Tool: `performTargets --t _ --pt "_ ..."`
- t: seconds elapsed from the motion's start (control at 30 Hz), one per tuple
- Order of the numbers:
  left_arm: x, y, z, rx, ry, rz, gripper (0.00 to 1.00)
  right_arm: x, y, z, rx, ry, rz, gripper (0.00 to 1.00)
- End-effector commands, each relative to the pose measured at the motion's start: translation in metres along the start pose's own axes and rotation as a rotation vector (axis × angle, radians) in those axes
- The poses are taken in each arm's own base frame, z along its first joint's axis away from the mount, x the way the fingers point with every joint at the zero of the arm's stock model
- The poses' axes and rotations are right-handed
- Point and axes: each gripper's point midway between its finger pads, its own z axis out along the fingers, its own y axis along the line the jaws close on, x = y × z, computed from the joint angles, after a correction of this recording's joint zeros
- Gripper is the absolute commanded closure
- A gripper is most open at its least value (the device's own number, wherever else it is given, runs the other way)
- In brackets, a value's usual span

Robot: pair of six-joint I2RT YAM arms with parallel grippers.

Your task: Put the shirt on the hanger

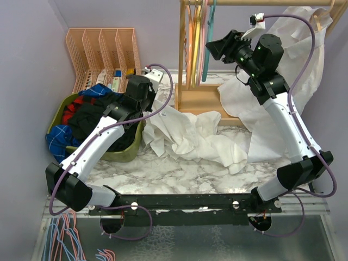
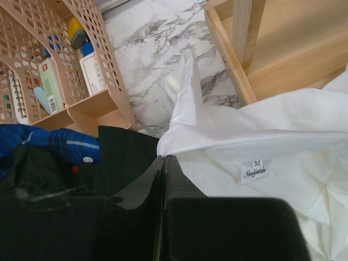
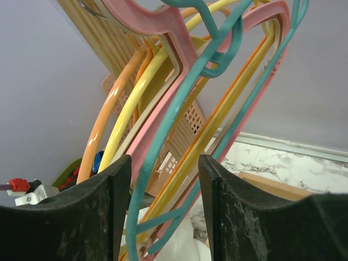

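The white shirt (image 1: 190,136) lies crumpled on the marble table, and one edge is drawn up toward my left gripper (image 1: 154,100). In the left wrist view the collar with its size label (image 2: 255,169) lies just right of the left gripper (image 2: 162,157), which is shut on the shirt's (image 2: 261,130) edge. The teal hanger (image 1: 209,49) hangs on the wooden rack among other hangers. My right gripper (image 1: 215,50) is raised at the rack. Its jaws stand open at the teal hanger, with the hanger's (image 3: 163,136) bar close to the left finger (image 3: 103,206).
Orange (image 3: 103,125), yellow (image 3: 128,109) and pink (image 3: 157,117) hangers hang with the teal one. The wooden rack's base (image 1: 198,98) stands behind the shirt. Another white shirt (image 1: 293,49) hangs at the right. A green basket (image 1: 126,153) of dark clothes and a peach organiser (image 1: 103,49) stand at the left.
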Motion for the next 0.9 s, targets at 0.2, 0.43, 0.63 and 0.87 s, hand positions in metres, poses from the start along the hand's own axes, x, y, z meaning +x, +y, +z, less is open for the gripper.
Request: performTargets --t 0.2,0.43,0.63,0.87 --pt "-0.009 0.002 -0.008 0.012 -0.046 -0.026 1.00 -0.001 -0.008 -0.006 0.066 0.005 -0.031 0.45" --pt "-0.007 -0.001 -0.003 0.021 -0.032 -0.022 1.00 0.004 -0.022 -0.009 0.149 0.058 -0.075 0.38" --pt "-0.008 -0.001 -0.002 0.022 -0.030 -0.020 1.00 0.005 -0.034 -0.016 0.248 0.060 -0.134 0.37" --pt "-0.008 0.002 -0.003 0.006 -0.030 -0.017 1.00 0.014 -0.043 -0.022 0.270 0.077 -0.181 0.35"
